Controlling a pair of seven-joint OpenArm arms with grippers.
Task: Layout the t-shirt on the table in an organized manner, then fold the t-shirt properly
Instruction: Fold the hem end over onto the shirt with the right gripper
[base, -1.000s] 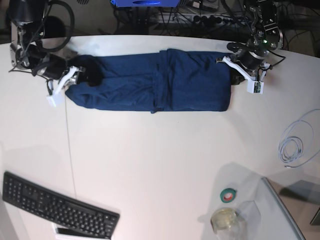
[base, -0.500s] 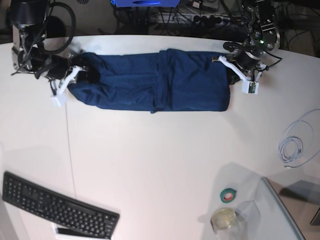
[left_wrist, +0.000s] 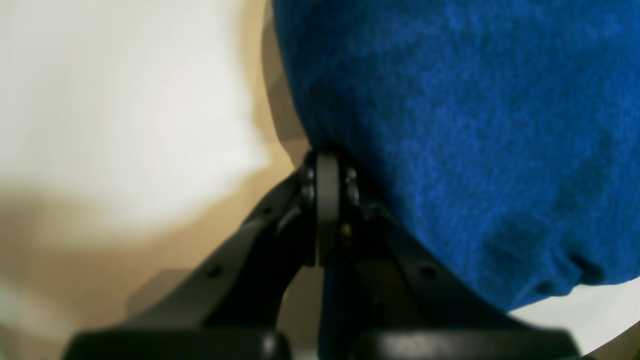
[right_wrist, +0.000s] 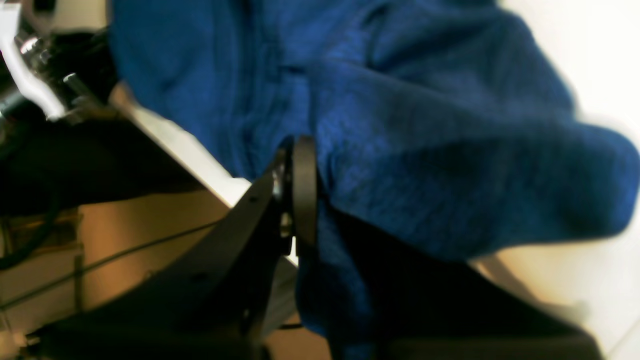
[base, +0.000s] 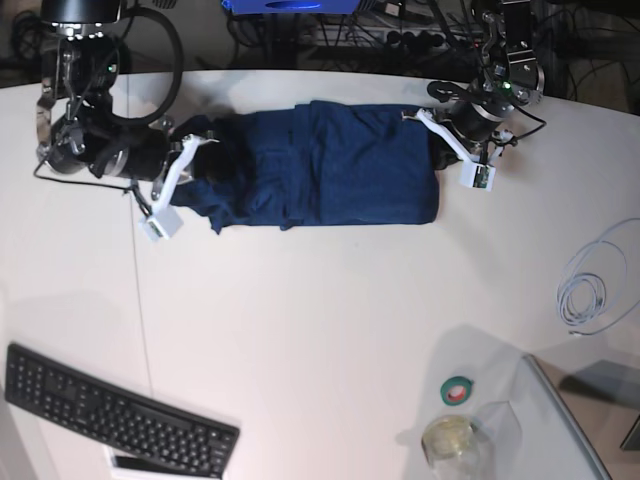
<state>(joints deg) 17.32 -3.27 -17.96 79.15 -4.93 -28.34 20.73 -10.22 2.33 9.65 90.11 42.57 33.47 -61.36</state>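
Observation:
The navy-blue t-shirt (base: 320, 165) lies folded into a long band at the far side of the white table (base: 320, 320). My left gripper (base: 436, 150), at the right of the base view, is shut on the band's right end. In its wrist view the fingers (left_wrist: 327, 170) pinch the t-shirt (left_wrist: 475, 125) just above the table (left_wrist: 125, 100). My right gripper (base: 205, 162) is shut on the left end, which is bunched and lifted. In the right wrist view the t-shirt (right_wrist: 425, 125) drapes over the closed fingers (right_wrist: 302, 170).
A black keyboard (base: 115, 410) sits at the front left. At the front right are a green tape roll (base: 458, 390), a glass jar (base: 448, 440) and a clear panel (base: 565, 425). A coiled white cable (base: 590, 285) lies at the right edge. Cables clutter the space behind the table.
My right gripper has shut on the t-shirt's left end and carried it to the right, bunching and shortening the band. My left gripper has shifted slightly left with the right end.

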